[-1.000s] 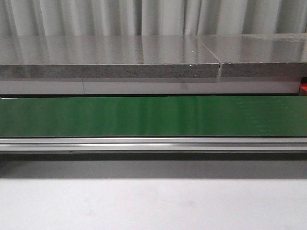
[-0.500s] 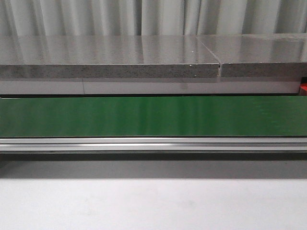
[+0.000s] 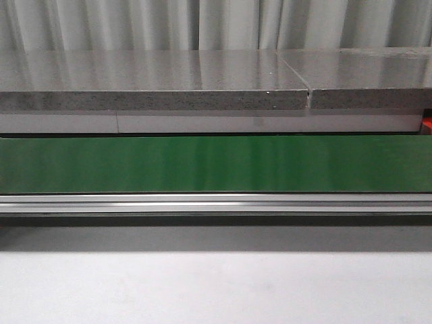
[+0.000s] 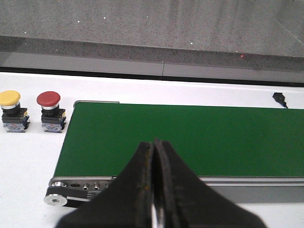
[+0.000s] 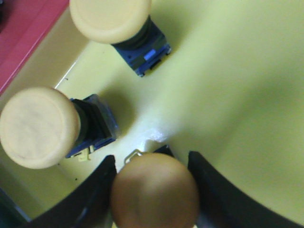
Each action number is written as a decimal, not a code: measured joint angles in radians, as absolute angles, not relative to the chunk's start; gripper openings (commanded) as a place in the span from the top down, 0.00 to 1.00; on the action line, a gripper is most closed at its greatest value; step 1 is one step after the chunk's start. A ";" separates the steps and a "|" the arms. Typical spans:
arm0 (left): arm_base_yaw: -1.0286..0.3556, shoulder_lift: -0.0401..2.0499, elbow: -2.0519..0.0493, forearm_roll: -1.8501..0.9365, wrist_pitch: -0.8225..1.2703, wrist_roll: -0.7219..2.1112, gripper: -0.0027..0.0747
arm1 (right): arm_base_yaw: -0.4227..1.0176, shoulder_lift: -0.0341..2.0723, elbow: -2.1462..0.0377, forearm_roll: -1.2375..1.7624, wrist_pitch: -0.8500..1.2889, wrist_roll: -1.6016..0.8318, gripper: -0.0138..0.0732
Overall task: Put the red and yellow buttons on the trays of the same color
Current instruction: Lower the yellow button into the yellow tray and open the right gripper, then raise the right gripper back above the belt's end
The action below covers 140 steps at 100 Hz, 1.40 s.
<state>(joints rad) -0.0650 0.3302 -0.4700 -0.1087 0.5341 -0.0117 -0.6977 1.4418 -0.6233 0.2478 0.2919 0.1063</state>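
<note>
In the right wrist view my right gripper (image 5: 152, 159) is shut on a yellow button (image 5: 154, 190), its cap shadowed and filling the gap between the black fingers. It hangs over the yellow tray (image 5: 237, 85), where two more yellow buttons (image 5: 110, 16) (image 5: 38, 126) stand upright. A corner of the red tray (image 5: 23, 28) shows beside it. In the left wrist view my left gripper (image 4: 154, 142) is shut on nothing, over the near rail of the green belt (image 4: 190, 137). A yellow button (image 4: 9, 98) and a red button (image 4: 48, 99) stand upright on the white table past the belt's end.
The front view shows only the green conveyor belt (image 3: 216, 163), its metal rail (image 3: 216, 202) and a grey stone counter (image 3: 155, 81) behind; neither arm appears there. A small black piece (image 4: 280, 98) lies on the white surface beyond the belt.
</note>
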 measured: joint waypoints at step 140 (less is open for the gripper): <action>-0.065 0.330 -0.470 -0.109 0.534 -0.012 0.99 | -0.047 0.946 -0.676 0.246 0.378 -0.227 0.10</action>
<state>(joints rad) -0.0650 0.3302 -0.4700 -0.1087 0.5341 -0.0117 -0.0466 0.9463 -0.6762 0.2458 0.3777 -0.2271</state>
